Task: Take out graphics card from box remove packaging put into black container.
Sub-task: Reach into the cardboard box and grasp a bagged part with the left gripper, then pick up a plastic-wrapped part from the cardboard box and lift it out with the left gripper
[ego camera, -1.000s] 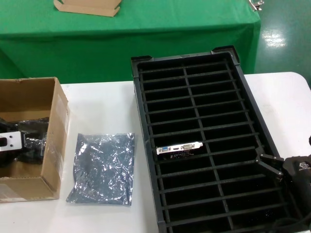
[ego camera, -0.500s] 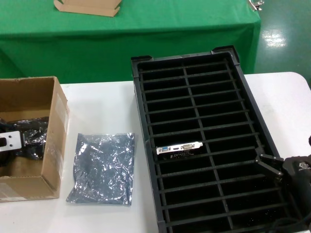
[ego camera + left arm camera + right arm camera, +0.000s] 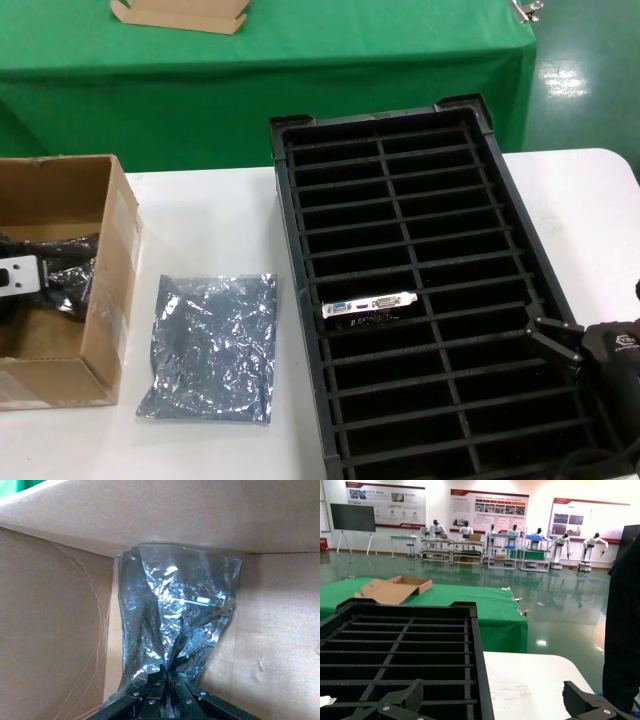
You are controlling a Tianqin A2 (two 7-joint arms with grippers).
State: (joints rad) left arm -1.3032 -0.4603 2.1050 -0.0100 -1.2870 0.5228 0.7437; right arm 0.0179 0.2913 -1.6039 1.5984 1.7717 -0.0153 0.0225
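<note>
The brown box (image 3: 112, 262) stands open at the table's left. My left gripper (image 3: 18, 280) is down inside it, shut on the crumpled top of a silvery packaging bag (image 3: 176, 600) that has something dark inside; the left gripper (image 3: 172, 674) pinches the plastic between closed fingers. An empty packaging bag (image 3: 212, 345) lies flat on the table beside the box. One bare graphics card (image 3: 368, 303) stands in a left-column slot of the black container (image 3: 290, 250). My right gripper (image 3: 558, 345) hovers open over the container's right rim, its fingers (image 3: 405, 696) wide apart, holding nothing.
The white table (image 3: 585, 210) runs on to the right of the container (image 3: 420, 645). Behind it stands a green-covered table (image 3: 330, 60) carrying a flat tan cardboard tray (image 3: 180, 14). The box walls (image 3: 50, 630) leave open room around the left gripper.
My left gripper has risen slightly inside the box, drawing the bag with it. The right arm, the card and the loose bag have stayed put.
</note>
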